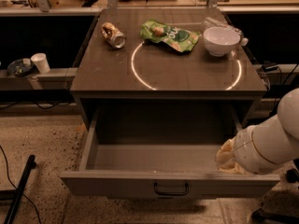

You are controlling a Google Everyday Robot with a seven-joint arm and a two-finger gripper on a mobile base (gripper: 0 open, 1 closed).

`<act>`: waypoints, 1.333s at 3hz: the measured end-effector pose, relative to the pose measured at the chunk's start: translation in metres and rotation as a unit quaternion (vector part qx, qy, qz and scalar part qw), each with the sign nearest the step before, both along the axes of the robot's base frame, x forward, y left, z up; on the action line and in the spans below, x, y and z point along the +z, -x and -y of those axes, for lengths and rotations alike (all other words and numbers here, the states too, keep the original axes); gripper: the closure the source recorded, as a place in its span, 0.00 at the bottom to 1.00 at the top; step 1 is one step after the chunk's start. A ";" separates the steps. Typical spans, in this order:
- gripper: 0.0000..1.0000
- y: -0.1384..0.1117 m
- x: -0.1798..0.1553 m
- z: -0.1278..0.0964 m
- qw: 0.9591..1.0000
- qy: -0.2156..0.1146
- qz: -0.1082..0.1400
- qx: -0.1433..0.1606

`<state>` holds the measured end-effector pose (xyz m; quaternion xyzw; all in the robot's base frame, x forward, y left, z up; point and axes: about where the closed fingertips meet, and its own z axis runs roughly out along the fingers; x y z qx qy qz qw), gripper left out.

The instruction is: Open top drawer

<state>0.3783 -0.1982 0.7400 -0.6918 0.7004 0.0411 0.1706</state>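
Note:
The top drawer [140, 183] of the grey cabinet stands pulled far out toward me. Its deep grey interior [154, 157] holds nothing that I can see. A small black loop handle [171, 190] sits at the middle of its front panel. My white arm comes in from the right, and my gripper [226, 157] is at the drawer's right front corner, over the rim, mostly hidden by the wrist.
On the cabinet top [187, 76] lie a tipped can [113, 35], a green snack bag [172, 35], a white bowl [222, 41] and a clear bottle behind it. A white cup [40, 62] stands on a ledge at left. A black pole [18, 190] lies on the floor at lower left.

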 end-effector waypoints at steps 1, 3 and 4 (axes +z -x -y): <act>0.53 -0.014 0.017 -0.015 1.000 0.000 0.008 0.022; 0.07 -0.015 0.019 -0.017 1.000 0.000 0.009 0.024; 0.00 -0.015 0.019 -0.017 1.000 0.000 0.009 0.024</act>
